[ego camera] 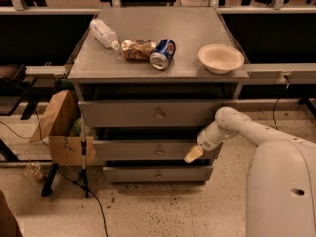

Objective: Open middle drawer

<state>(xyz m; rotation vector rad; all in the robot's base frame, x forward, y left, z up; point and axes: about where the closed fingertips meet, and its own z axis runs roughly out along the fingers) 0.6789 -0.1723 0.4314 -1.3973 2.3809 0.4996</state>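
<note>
The middle drawer (133, 150) is a long flat grey front with a small round knob (159, 152) at its centre, between a wider drawer (118, 113) above and a narrower one (133, 173) below. It looks shut or nearly so. My gripper (193, 154) hangs at the end of the white arm, in front of the right end of the middle drawer, to the right of the knob and apart from it.
The grey cabinet top (197, 28) holds a plastic bottle (103, 33), a snack bag (137, 49), a blue can (163, 53) and a beige bowl (220, 58). A cardboard box (61, 127) and a stand with cables (81, 172) sit left of the cabinet. My white base (281, 191) fills the lower right.
</note>
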